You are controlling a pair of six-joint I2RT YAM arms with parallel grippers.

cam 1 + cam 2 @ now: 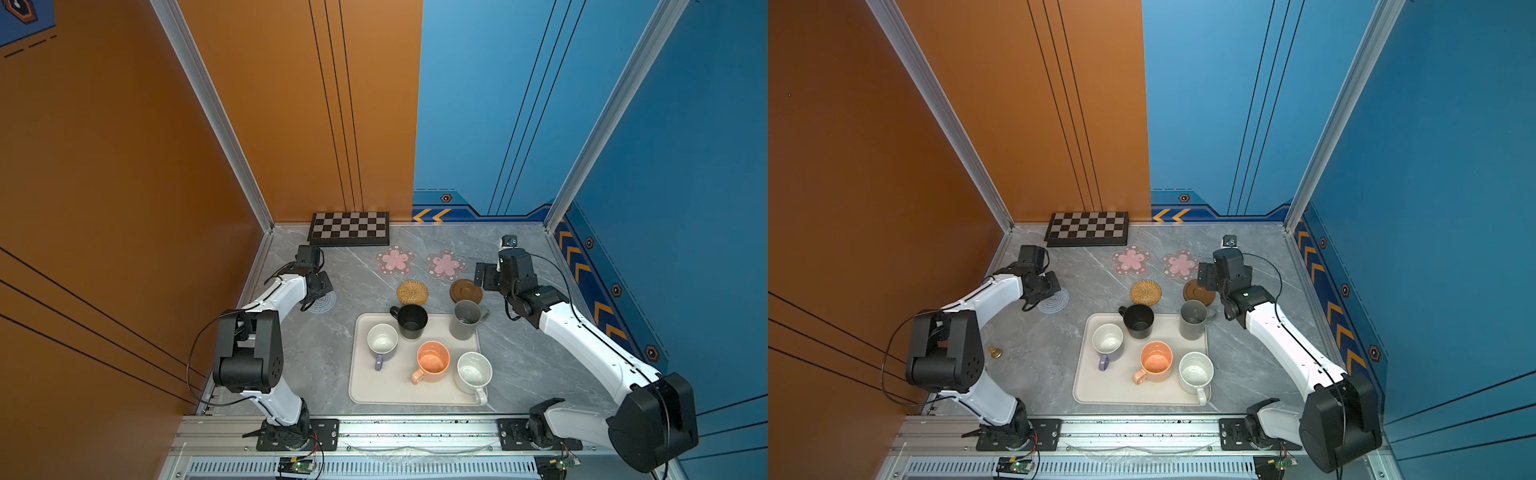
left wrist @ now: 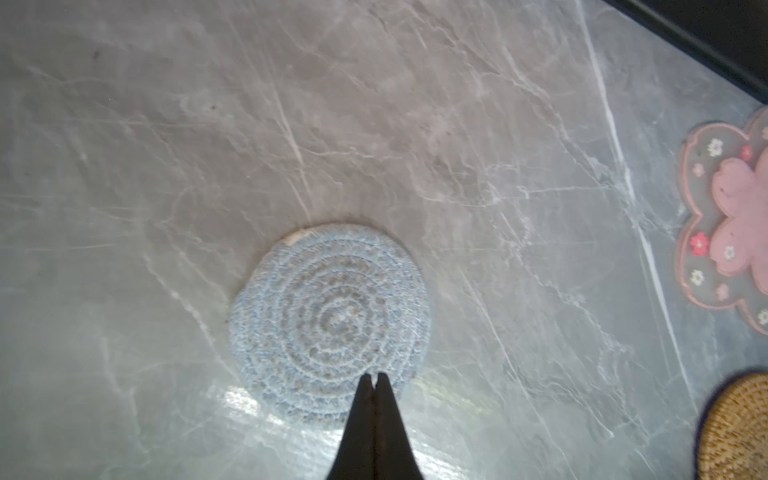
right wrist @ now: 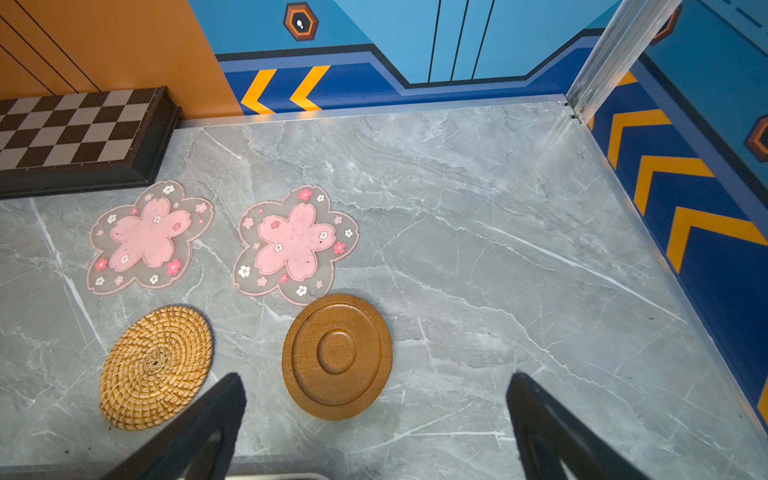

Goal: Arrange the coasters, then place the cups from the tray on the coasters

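Pale-blue woven coaster (image 2: 330, 320) laid flat left of tray (image 1: 386, 390) | left fingers (image 2: 360, 419) pressed shut over its rim | right fingers (image 3: 203, 432) spread wide, empty, beyond tray

- Grey marble-patterned table (image 1: 519, 365), walled at the back and along both sides.
- Checkered board (image 1: 349, 228) lies against the back wall, left of the middle.
- Two pink flower-shaped coasters (image 1: 395, 260) (image 1: 446, 264) lie side by side in front of it, apart from each other.
- Tan rattan coaster (image 1: 412, 291) and dark-brown wooden coaster (image 1: 463, 287) lie one row nearer; the wooden one is just in front of the right-hand flower.
- Pale-blue woven coaster (image 2: 330, 320) lies flat, well left of the others.
- Cream tray (image 1: 361, 390) lies at the front middle.
- Small brass-coloured object (image 1: 994, 352) sits near the left edge, too small to identify.
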